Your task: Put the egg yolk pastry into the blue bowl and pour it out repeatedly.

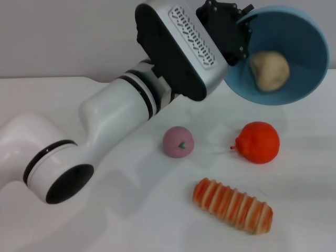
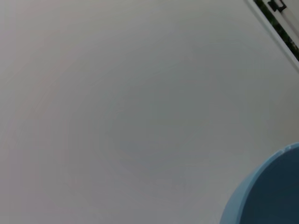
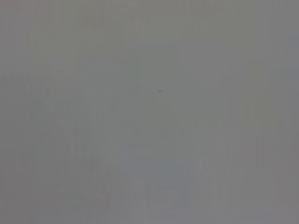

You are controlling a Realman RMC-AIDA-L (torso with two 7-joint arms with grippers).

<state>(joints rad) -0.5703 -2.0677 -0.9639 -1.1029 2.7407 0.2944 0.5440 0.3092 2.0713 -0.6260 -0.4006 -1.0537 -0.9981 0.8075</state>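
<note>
In the head view, my left gripper [image 1: 241, 32] is shut on the near rim of the blue bowl [image 1: 307, 44] and holds it in the air above the table's far right. The bowl is tipped steeply, with its opening facing me. The egg yolk pastry [image 1: 269, 71], a pale beige lump, lies inside against the bowl's lower wall. An edge of the bowl [image 2: 271, 196] also shows in the left wrist view. My right gripper is out of view, and the right wrist view shows only plain grey.
On the white table [image 1: 157, 226], a pink bun with a green mark [image 1: 178, 142] lies in the middle. An orange fruit [image 1: 258, 142] sits below the bowl. A long orange-and-cream striped bread [image 1: 233, 205] lies near the front. My left arm [image 1: 121, 113] crosses the left side.
</note>
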